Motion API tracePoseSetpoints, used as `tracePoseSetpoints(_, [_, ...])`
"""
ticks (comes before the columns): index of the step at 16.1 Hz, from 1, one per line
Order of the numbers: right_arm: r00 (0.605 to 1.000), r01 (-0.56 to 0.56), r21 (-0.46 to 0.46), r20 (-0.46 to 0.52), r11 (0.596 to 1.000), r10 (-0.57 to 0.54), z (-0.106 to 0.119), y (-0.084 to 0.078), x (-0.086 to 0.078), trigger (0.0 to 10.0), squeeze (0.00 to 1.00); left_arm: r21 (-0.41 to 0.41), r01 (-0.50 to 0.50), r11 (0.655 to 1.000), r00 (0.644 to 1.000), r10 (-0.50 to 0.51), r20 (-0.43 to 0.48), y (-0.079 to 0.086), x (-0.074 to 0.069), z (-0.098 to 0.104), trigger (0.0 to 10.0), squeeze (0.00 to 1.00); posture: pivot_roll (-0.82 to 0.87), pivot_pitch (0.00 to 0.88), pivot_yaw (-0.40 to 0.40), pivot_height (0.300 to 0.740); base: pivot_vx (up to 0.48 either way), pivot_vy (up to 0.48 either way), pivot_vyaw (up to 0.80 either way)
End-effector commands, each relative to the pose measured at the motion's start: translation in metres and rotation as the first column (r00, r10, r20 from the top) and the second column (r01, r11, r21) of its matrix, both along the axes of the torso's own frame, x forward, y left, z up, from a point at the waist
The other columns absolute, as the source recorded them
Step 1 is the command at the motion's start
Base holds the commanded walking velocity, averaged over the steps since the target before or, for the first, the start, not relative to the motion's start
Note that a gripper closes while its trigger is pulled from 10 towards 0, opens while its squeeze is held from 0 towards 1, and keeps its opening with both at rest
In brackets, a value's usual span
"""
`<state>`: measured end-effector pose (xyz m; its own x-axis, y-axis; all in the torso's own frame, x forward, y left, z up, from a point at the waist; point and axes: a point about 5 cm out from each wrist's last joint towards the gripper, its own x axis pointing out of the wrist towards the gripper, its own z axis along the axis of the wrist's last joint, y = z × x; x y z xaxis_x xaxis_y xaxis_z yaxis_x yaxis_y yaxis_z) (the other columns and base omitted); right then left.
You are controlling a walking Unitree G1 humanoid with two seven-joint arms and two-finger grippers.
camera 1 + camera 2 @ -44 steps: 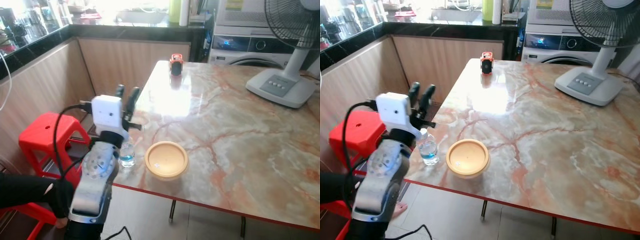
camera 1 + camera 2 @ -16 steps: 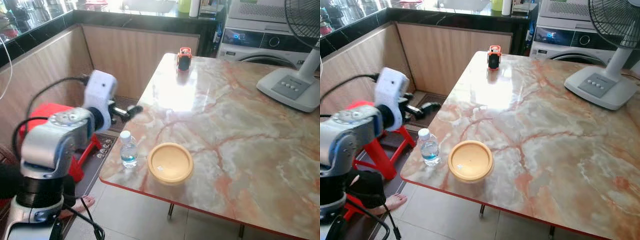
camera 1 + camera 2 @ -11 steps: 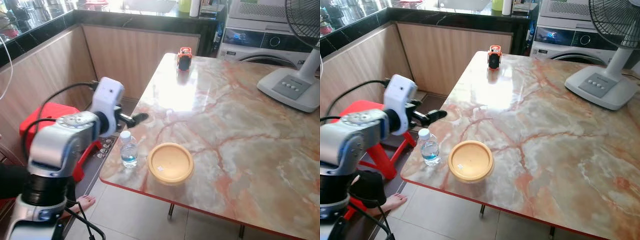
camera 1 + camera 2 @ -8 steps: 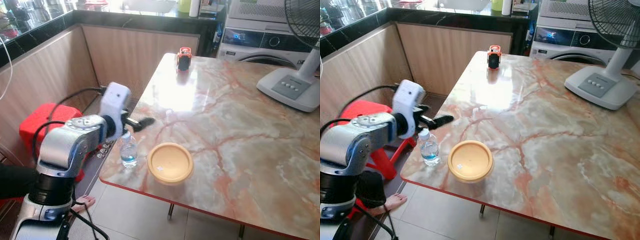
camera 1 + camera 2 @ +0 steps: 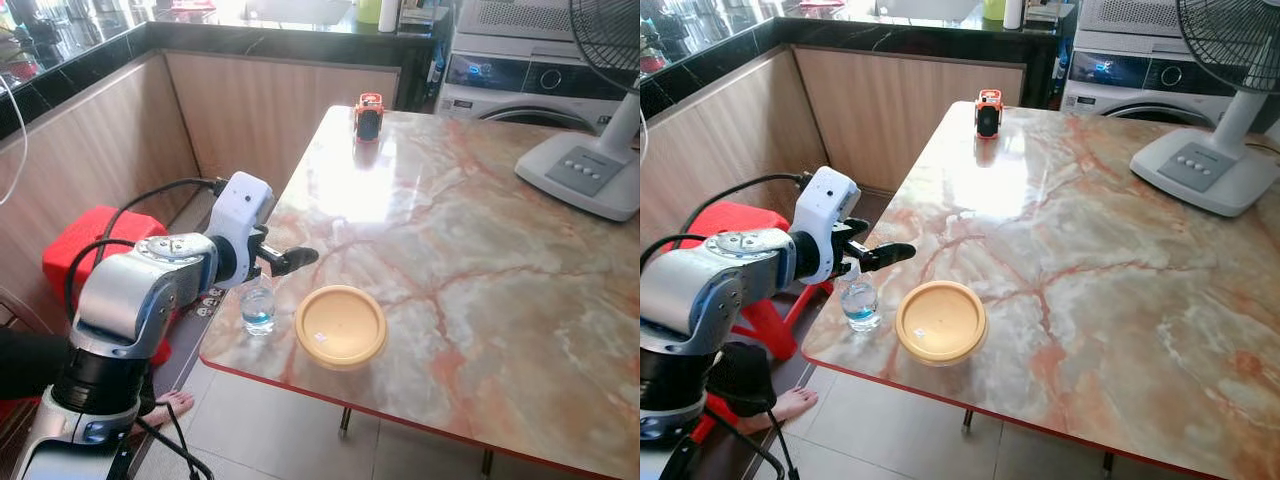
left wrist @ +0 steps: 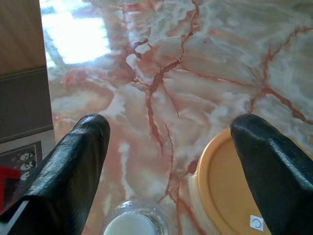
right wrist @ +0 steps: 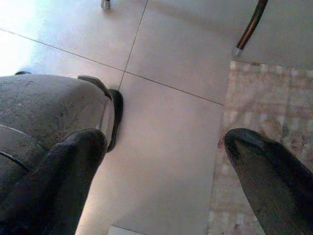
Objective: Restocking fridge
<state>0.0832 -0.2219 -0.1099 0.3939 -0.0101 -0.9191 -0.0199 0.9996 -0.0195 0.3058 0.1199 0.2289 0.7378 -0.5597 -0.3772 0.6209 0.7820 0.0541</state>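
Note:
A small clear water bottle [image 5: 257, 305] with a white cap stands near the marble table's [image 5: 470, 260] front left corner. Beside it, to the right, sits a round yellow lidded container [image 5: 340, 325]. My left gripper [image 5: 292, 259] hovers just above the bottle, pointing over the table, open and holding nothing. In the left wrist view the bottle cap [image 6: 131, 226] lies below and between the two black fingers [image 6: 78, 161], with the yellow container [image 6: 234, 191] by the other finger. My right gripper [image 7: 166, 142] hangs idle over the tiled floor, open.
A white standing fan [image 5: 590, 170] occupies the table's far right. A small orange and black object [image 5: 368, 115] sits at the far edge. A red stool [image 5: 85, 250] and a person's bare foot [image 5: 170, 403] are left of the table. A washing machine [image 5: 520, 85] stands behind.
My left arm came down and turned, pointing the open gripper over the table just above the bottle. Bottle and container stayed put.

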Motion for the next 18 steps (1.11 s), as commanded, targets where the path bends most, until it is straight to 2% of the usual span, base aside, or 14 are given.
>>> tracePoseSetpoints(1, [1.000, -0.007, 0.015, -0.010, 1.000, 0.007, -0.002, 0.006, -0.003, 10.0, 0.00, 0.014, 0.028, 1.000, 1.000, -0.029, 0.012, -0.005, -0.005, 0.007, 10.0, 0.00, -0.02, 0.000, 0.020, 0.740, 0.000, 0.000, 0.00])
tracePoseSetpoints(2, [1.000, -0.007, 0.016, -0.010, 1.000, 0.008, -0.002, 0.007, -0.003, 10.0, 0.00, 0.031, 0.058, 0.998, 0.998, -0.057, -0.019, -0.007, -0.009, -0.003, 10.0, 0.00, -0.02, 0.000, 0.021, 0.740, 0.000, 0.000, 0.00])
tracePoseSetpoints(4, [1.000, -0.005, 0.017, -0.008, 1.000, 0.005, -0.002, 0.007, -0.003, 10.0, 0.00, 0.036, 0.057, 0.998, 0.998, -0.056, -0.036, -0.008, -0.011, -0.007, 10.0, 0.00, -0.02, 0.000, 0.027, 0.740, 0.000, 0.000, 0.00])
tracePoseSetpoints(10, [1.000, 0.006, 0.018, -0.011, 1.000, -0.006, -0.003, 0.008, -0.004, 10.0, 0.00, 0.081, 0.064, 0.995, 0.997, -0.060, -0.056, -0.007, -0.020, -0.003, 10.0, 0.00, -0.01, 0.000, 0.047, 0.740, 0.000, 0.000, 0.00])
tracePoseSetpoints(14, [1.000, 0.010, 0.016, -0.011, 1.000, -0.010, -0.002, 0.008, -0.003, 10.0, 0.00, 0.136, 0.011, 0.991, 0.999, -0.006, -0.040, 0.001, -0.023, 0.000, 10.0, 0.00, 0.00, 0.000, 0.044, 0.740, 0.000, 0.000, 0.00])
tracePoseSetpoints(18, [1.000, 0.007, 0.015, -0.011, 1.000, -0.007, -0.002, 0.007, -0.002, 10.0, 0.00, 0.146, -0.013, 0.989, 0.999, 0.020, -0.045, 0.006, -0.027, 0.001, 10.0, 0.00, 0.02, 0.000, 0.034, 0.740, 0.000, 0.000, 0.00])
